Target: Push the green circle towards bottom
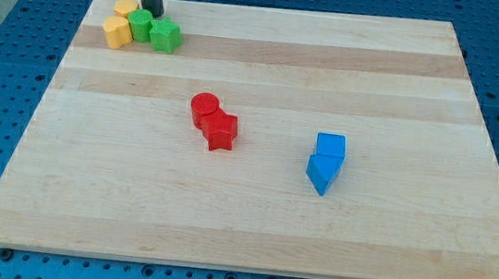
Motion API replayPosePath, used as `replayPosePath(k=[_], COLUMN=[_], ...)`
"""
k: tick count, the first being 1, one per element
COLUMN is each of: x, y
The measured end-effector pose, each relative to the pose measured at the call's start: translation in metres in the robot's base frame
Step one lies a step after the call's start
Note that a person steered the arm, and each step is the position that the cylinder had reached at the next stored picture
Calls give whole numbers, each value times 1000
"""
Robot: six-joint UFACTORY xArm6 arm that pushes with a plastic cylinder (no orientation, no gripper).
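near the view's top left corner of the pale wooden board (250, 223), four small blocks bunched together: two yellow, two green. farthest toward the top, a yellow hexagonal block (126, 7), partly hidden behind the others. below it, at the cluster's left, a yellow angular block (117, 32), exact shape hard to make out. just right of that, the green circle (140, 25), a small green round block touching both yellow ones. touching its right side, a green star-like block (165, 35).

straight dark rod coming down from the view's top, with my tip (152, 13) set just above the green circle, on its upper right edge, touching or nearly so; cannot tell which. no jaws or hand at the end of the rod, so nothing open, closed or gripping, only a bare tip resting at board height.

around the board's middle, two red blocks pressed together: a red cylinder (203, 110) and, right below it toward the right, a red star-like block (221, 131).

right of centre, two blue blocks touching: a blue cube-like block (330, 148) above, a blue wedge-like block (320, 174) below.

eight blocks in all, well apart as three groups. beneath the board, a blue perforated table (7, 58).
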State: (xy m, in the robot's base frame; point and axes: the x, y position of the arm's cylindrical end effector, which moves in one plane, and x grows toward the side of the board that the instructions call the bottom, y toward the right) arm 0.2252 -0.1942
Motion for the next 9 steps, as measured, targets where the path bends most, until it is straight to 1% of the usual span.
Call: replayPosePath(k=[1, 3, 4, 6, 8, 9], x=[14, 16, 37, 63, 107, 107], y=[-17, -18, -18, -4, 23, 28])
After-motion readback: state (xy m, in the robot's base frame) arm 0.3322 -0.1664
